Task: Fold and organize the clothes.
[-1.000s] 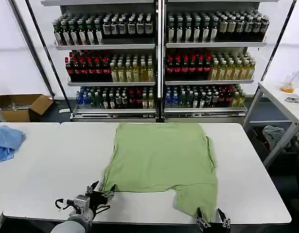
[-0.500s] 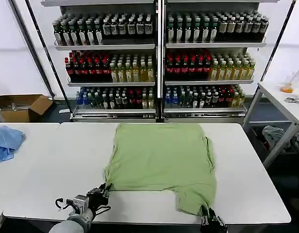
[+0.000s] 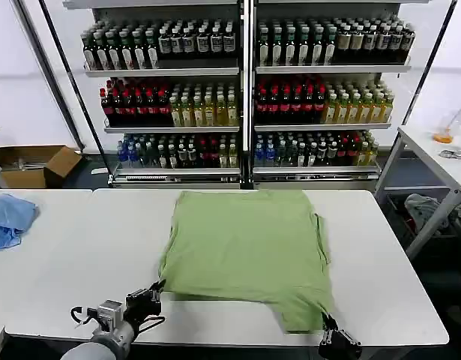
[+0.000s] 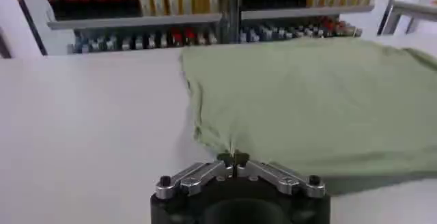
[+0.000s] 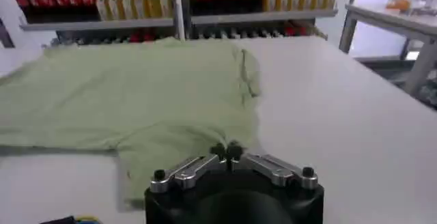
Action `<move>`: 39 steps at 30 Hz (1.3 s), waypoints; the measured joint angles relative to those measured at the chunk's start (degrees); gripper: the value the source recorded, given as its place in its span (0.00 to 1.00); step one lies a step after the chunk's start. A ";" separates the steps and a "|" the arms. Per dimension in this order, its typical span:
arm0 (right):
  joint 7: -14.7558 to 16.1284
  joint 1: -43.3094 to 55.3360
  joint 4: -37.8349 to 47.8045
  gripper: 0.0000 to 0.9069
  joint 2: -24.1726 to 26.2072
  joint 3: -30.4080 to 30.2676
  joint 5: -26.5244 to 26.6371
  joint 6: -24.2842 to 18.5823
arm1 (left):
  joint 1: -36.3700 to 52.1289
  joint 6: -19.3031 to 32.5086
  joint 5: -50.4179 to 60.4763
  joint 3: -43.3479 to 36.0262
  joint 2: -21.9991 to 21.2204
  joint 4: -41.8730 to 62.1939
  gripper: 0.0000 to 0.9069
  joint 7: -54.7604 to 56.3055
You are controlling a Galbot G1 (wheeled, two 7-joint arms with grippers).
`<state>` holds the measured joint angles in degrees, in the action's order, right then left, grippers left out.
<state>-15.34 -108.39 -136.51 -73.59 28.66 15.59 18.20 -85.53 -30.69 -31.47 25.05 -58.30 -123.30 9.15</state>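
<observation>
A: Nearest items first. Left gripper?

B: Left gripper (image 3: 157,289), at the near edge of the white table (image 3: 73,277), fingers pinched together on the near left corner of the light green shirt (image 3: 245,251). The left wrist view shows the fingertips meeting on a small fold of the fabric (image 4: 233,156).

A: Right gripper?

B: Right gripper (image 3: 329,324), at the near edge of the table, right of centre. Fingers closed on the shirt's near right corner, where a flap of cloth reaches toward the table edge. The right wrist view shows the tips together at the hem (image 5: 228,151).

A: The shirt itself?

B: One piece, spread out at the middle of the table, its near edge lifted off the top, plain side up. Far hem straight and near the table's far edge; a narrow fold runs along the right side.

A: Other items on the table level?

B: Light blue cloth (image 3: 7,219), crumpled, on the adjoining table to the left, well apart from the shirt.

A: Beyond the table?

B: Cardboard box (image 3: 35,163) on the floor at far left. Shelving rack (image 3: 245,90), several tiers of bottles, behind the table. A second white table (image 3: 440,154) at far right.
</observation>
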 measured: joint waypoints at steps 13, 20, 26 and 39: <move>-0.26 5.57 -1.42 0.00 5.21 3.41 3.33 -0.10 | 0.82 0.38 -2.28 2.96 3.66 -5.65 0.03 -0.77; -0.79 14.27 4.69 0.00 8.65 2.22 5.06 0.82 | 5.45 1.36 -1.54 0.31 3.38 -0.08 0.02 -0.80; -0.57 21.67 10.72 0.00 10.79 0.46 5.40 1.45 | 10.86 2.22 -0.43 -3.42 2.09 6.53 0.03 -0.62; 0.50 35.01 22.16 0.00 12.14 -5.84 4.20 3.76 | 20.86 3.19 3.47 -10.66 -0.97 18.32 0.09 0.37</move>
<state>-14.85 -73.39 -114.35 -61.45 22.82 19.79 21.96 -64.68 -27.50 -28.00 14.39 -59.27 -104.99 9.52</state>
